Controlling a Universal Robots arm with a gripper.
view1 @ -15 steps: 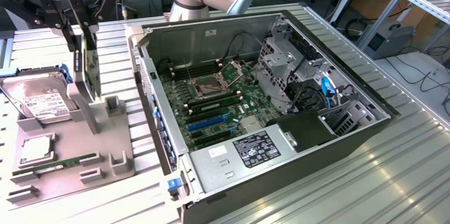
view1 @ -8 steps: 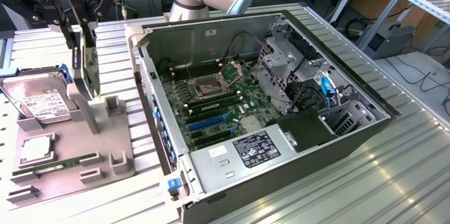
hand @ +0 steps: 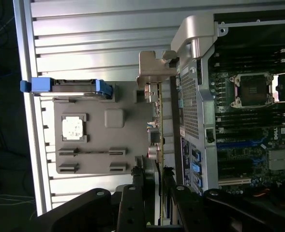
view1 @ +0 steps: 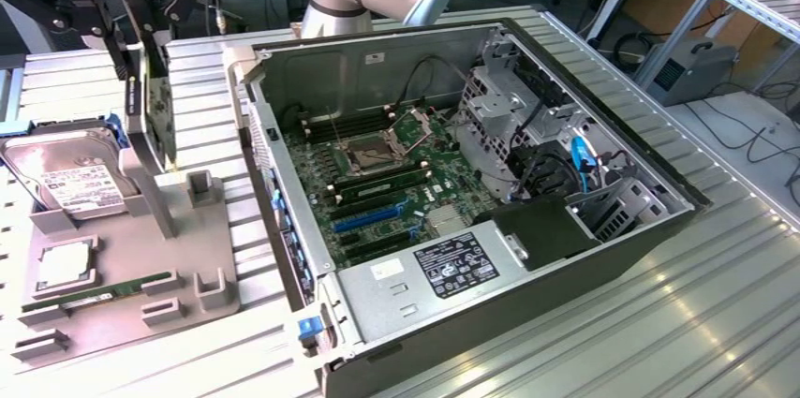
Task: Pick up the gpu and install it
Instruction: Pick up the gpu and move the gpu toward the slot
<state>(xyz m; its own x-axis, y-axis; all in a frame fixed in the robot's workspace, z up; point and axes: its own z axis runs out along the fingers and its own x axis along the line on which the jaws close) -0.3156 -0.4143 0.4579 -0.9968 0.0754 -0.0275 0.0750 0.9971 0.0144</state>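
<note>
The gpu (view1: 156, 126) stands upright on edge over the far end of the grey holder tray (view1: 187, 257), beside the open computer case (view1: 525, 257). My gripper (view1: 144, 66) comes down on it from above. In the wrist view the gpu (hand: 160, 135) shows edge-on as a thin board, with its silver bracket (hand: 154, 70) at the far end. My gripper (hand: 159, 181) has a black finger against each face of the board, shut on it. Whether the card's lower edge still rests in the tray I cannot tell. The motherboard (view1: 375, 183) with its blue slots (view1: 369, 218) lies bare inside the case.
On the tray lie a silver hard drive (view1: 75, 183) with blue rails, a square processor chip (view1: 63, 267) and a green memory stick (view1: 107, 290). The case's rear wall (hand: 190, 96) stands close beside the card. Drive cages and cables (view1: 550, 164) fill the case's right side in the exterior view.
</note>
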